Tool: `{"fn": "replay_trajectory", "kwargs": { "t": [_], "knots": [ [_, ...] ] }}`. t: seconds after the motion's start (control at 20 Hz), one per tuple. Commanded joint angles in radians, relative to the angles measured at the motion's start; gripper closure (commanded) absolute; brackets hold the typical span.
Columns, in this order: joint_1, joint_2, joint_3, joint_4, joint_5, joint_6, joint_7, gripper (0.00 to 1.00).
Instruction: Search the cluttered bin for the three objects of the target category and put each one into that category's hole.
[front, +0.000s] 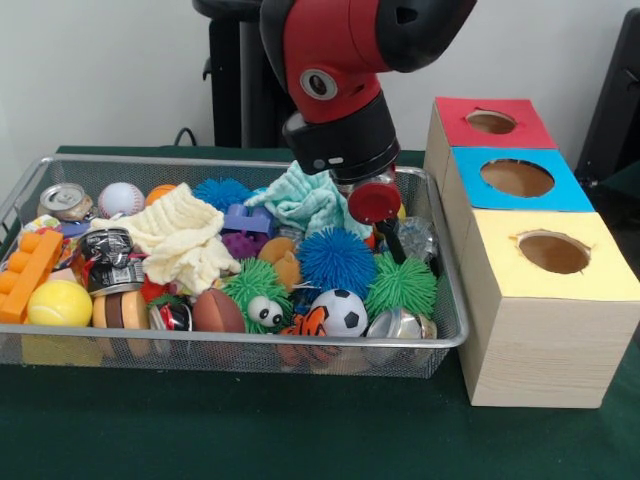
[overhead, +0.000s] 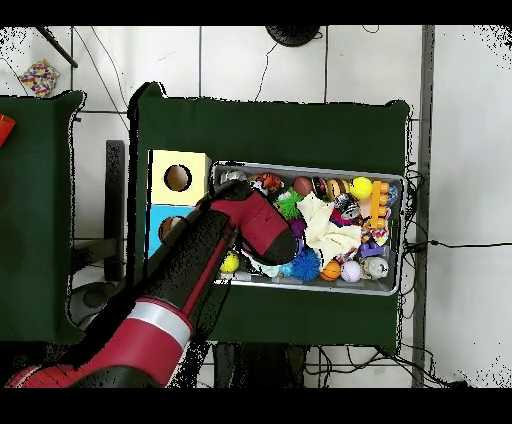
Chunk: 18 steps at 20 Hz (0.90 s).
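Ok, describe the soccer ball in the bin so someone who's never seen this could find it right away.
Start at the wire mesh bin left of the three wooden boxes, and go along its front edge toward the boxes. The soccer ball sits there, between the green fuzzy toy with googly eyes and a green spiky ball. It alone is smooth white with black patches.
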Motion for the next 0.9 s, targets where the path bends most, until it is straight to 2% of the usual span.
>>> {"fn": "replay_trajectory", "kwargs": {
  "t": [0.05,0.35,0.9],
  "knots": [
    [-0.028,0.002,0.184,0.072,0.028,-0.062,-0.130,0.00],
    [-0.044,-0.026,0.201,0.088,0.032,-0.101,-0.161,0.00],
    [-0.046,-0.030,0.212,0.088,0.008,-0.106,-0.152,0.00]
  ]
}}
